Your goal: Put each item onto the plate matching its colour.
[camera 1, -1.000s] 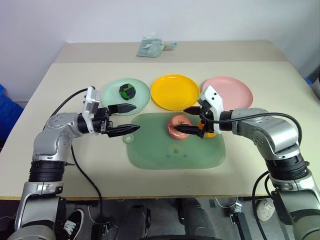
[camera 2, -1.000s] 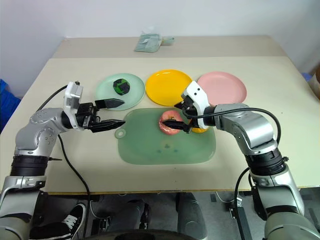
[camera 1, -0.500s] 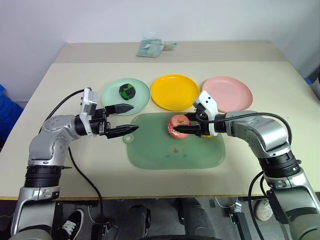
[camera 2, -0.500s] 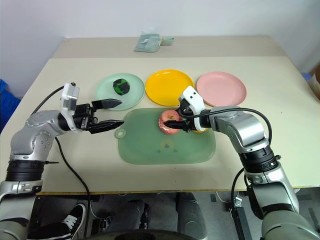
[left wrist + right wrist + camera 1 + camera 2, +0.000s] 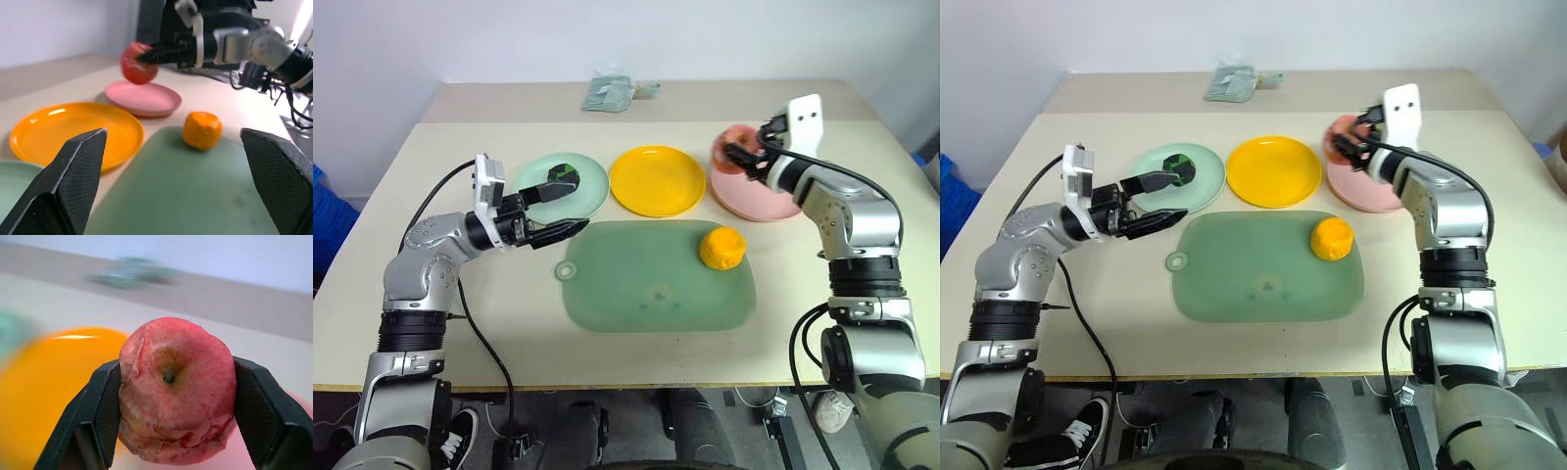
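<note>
The right gripper [image 5: 171,396] clamps the pink-red apple [image 5: 176,391] between its two black fingers [image 5: 105,406], one pressed on each flank of the fruit, stem end facing the wrist camera. Seen from the head, gripper and apple [image 5: 736,155] hang above the pink plate [image 5: 773,201], toward its ten o'clock edge; from the left wrist the apple [image 5: 138,62] floats clear of the plate's surface.

The left gripper [image 5: 560,210] is spread wide with nothing between its fingers, poised over the five o'clock rim of the mint green plate [image 5: 592,181], fingers pointing toward the robot's right. On that plate sits the green-and-black ball [image 5: 564,174], just past the upper fingertip.

The yellow plate [image 5: 656,180] lies between the other two. The orange-yellow fruit [image 5: 722,248] rests on the large green mat [image 5: 646,284], at about two o'clock from the mat's centre, near the pink plate. A folded pale green cloth [image 5: 615,92] lies at twelve o'clock on the table [image 5: 509,323].
</note>
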### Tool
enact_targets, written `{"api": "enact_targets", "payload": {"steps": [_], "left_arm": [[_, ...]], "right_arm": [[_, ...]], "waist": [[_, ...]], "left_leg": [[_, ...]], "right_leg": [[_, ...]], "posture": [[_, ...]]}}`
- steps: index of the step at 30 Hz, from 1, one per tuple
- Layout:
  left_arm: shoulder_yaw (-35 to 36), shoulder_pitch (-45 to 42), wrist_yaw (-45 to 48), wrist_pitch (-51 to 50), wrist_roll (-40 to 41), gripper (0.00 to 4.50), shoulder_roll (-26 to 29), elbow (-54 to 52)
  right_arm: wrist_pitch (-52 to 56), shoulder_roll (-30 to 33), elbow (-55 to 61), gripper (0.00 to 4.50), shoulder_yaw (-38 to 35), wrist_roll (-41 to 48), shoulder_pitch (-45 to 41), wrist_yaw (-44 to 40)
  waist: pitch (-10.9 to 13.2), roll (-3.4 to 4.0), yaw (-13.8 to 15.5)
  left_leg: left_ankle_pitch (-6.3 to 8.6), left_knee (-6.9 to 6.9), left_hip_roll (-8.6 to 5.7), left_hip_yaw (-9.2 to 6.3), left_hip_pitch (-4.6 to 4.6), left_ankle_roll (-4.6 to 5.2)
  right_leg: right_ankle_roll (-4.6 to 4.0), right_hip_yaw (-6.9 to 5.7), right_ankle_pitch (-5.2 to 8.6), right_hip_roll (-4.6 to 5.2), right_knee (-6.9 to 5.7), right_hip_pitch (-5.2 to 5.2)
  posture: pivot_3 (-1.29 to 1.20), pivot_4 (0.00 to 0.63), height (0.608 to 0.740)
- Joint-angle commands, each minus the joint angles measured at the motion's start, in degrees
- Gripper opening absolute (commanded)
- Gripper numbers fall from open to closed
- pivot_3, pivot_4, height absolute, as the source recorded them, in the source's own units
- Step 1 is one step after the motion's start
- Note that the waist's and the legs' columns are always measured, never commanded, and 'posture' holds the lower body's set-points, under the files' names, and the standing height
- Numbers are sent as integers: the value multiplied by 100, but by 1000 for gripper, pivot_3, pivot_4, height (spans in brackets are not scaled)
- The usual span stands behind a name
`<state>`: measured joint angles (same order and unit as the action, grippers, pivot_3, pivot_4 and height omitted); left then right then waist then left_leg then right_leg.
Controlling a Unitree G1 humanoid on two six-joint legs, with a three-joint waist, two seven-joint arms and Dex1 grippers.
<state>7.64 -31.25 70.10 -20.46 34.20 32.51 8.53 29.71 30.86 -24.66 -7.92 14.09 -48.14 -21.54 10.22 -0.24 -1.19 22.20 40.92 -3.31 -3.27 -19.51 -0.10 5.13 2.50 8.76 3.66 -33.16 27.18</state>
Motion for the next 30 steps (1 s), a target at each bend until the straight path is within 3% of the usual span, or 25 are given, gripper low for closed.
{"api": "enact_targets", "payload": {"steps": [1,3,8,10,13,15,19,24,30], "left_arm": [[58,-14,43,298,-86,4500,46,-77],[66,-17,36,324,-95,4500,57,-60],[77,-14,88,367,-75,4500,67,-61],[92,28,205,221,52,4500,108,-122],[164,64,498,-192,443,4500,176,-272],[156,90,601,-229,513,4500,180,-335],[-32,190,757,-206,347,4500,226,-336],[-46,166,805,-126,273,4500,209,-268],[-33,204,842,-45,194,4500,233,-221]], "right_arm": [[-363,-19,-184,3651,-148,-64,-98,19],[-401,-49,-216,4455,-167,-92,-109,57],[-695,-87,256,4455,-323,260,-167,-404],[76,8,1058,4455,-370,1031,63,-1152],[1205,697,2772,4455,308,1751,968,-2516],[1748,1009,3319,4455,485,2010,1291,-2744],[2246,1341,3596,4455,723,1941,1508,-2765],[1976,1749,3448,4455,1338,1105,1732,-2694],[2019,1729,3361,4455,1564,877,1875,-2760]], "waist": [[1,2,-58],[1,3,-127],[2,3,-139],[2,3,-136],[1,4,-102],[1,3,-84],[1,3,-79],[1,3,-21],[1,3,39]], "left_leg": [[0,-1,1,6,-6,0],[-1,-1,3,7,-8,-1],[-3,3,5,6,4,-5],[-3,2,7,5,3,-5],[-2,1,11,-6,-3,-3],[3,2,10,-13,-7,5],[10,29,-2,-1,5,19],[19,20,6,-6,15,35],[2,17,6,-2,13,3]], "right_leg": [[0,5,0,-1,-1,9],[0,6,0,-1,-4,12],[1,8,-1,-5,-9,3],[1,8,-1,-8,-14,4],[1,0,0,-10,-8,6],[1,-7,1,-8,0,2],[2,0,-1,6,-2,-19],[2,-6,-1,-4,-2,-21],[1,-3,-1,-3,-1,-17]], "posture": [[0,150,740],[0,150,740],[0,150,740],[0,150,740],[0,150,740],[0,150,740],[0,150,740],[0,150,740],[0,150,740]]}}
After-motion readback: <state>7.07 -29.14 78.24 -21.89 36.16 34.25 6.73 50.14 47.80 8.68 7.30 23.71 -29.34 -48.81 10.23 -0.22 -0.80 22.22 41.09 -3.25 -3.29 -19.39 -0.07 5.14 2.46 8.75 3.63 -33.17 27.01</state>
